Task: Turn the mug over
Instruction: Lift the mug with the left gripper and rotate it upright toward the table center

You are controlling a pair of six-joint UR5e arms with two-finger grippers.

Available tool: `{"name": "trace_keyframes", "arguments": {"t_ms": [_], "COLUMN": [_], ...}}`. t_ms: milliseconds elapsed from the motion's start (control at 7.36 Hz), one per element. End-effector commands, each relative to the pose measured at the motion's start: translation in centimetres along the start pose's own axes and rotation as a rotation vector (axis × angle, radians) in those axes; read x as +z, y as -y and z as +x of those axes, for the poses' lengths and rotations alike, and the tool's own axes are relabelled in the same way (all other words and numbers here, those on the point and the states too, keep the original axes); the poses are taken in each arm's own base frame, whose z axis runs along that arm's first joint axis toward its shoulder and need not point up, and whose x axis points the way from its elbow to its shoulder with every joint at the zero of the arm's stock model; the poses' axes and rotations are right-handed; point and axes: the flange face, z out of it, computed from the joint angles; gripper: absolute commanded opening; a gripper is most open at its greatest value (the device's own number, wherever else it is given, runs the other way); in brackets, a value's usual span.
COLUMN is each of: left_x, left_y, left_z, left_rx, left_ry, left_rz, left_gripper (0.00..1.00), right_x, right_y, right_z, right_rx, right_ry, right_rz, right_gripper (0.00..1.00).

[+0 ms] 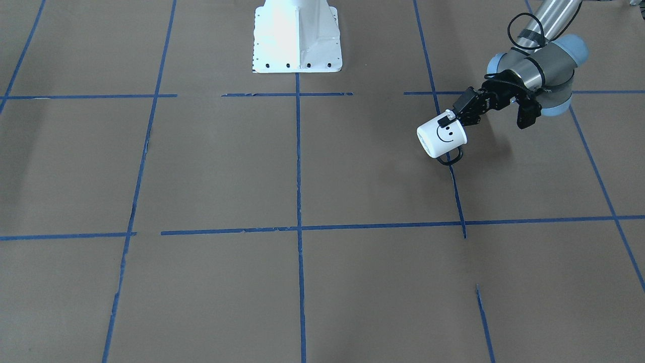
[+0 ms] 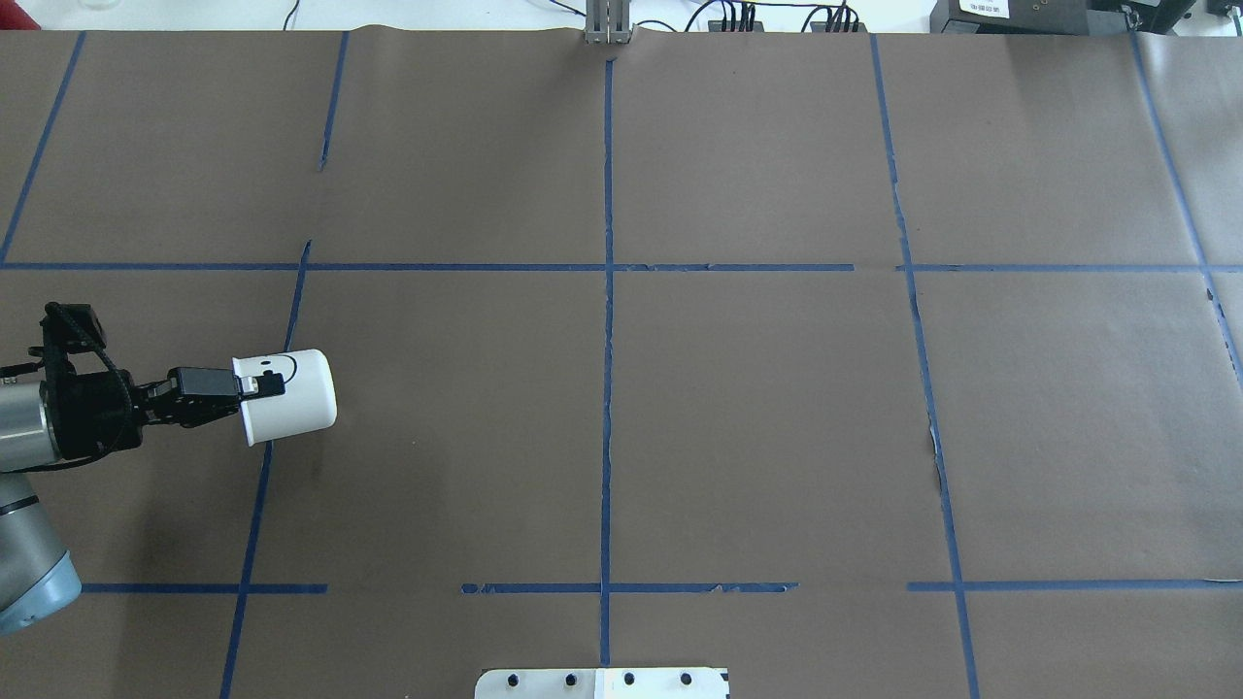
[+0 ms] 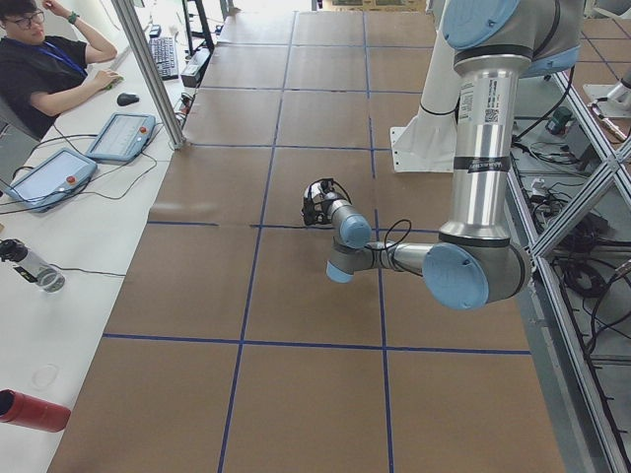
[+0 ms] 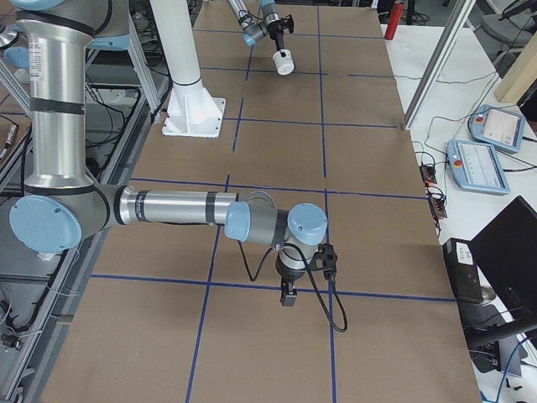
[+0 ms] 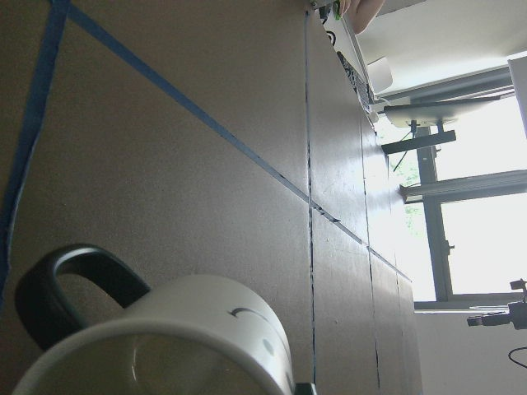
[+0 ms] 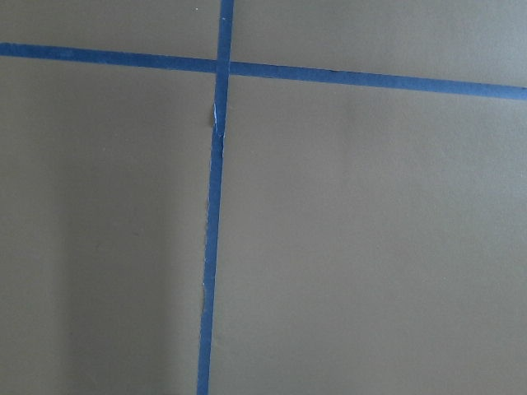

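The white mug (image 1: 442,137) with a black smiley face is held on its side, handle (image 1: 451,156) pointing down toward the table. My left gripper (image 1: 448,118) is shut on the mug's rim, with one finger inside the mouth. The overhead view shows the mug (image 2: 291,393) at the table's left, base pointing away from the gripper (image 2: 260,384). The left wrist view looks into the mug's mouth (image 5: 165,350). My right gripper (image 4: 289,294) hangs low over the brown paper, far from the mug (image 4: 286,63); it is open.
Brown paper with a grid of blue tape (image 2: 608,340) covers the table. The white robot pedestal (image 1: 297,38) stands at mid-table on the robot's side. An operator (image 3: 39,69), tablets and a red bottle (image 3: 35,409) are at a side table.
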Motion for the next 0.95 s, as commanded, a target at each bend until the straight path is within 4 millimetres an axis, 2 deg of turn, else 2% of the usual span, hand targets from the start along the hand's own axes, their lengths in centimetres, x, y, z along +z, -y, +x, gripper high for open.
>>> {"name": "trace_keyframes", "arguments": {"t_ms": [0,408,544,680,816], "left_x": [2.4,6.5,9.9,14.5,18.3], "left_y": [0.9,1.2,1.7,2.3,2.6], "left_z": [6.0,13.0,15.4,19.1,22.5], "left_rx": [-0.014,-0.052,-0.069,-0.088,-0.107], "left_ry": [0.117,0.255,0.307,0.366,0.430], "left_rz": [0.002,0.030,0.038,0.048,0.059], "left_gripper": [0.00,0.00,0.00,0.00,0.00], "right_x": [0.0,0.0,0.0,0.0,0.0], "right_y": [0.0,0.0,0.0,0.0,0.0], "right_z": [0.1,0.0,0.0,0.0,0.0], "right_rx": [0.001,0.000,0.000,0.000,0.000], "right_ry": [0.000,0.000,0.000,0.000,0.000], "right_rz": [0.001,0.000,0.000,0.000,0.000], "right_gripper": [1.00,1.00,1.00,1.00,1.00]}}
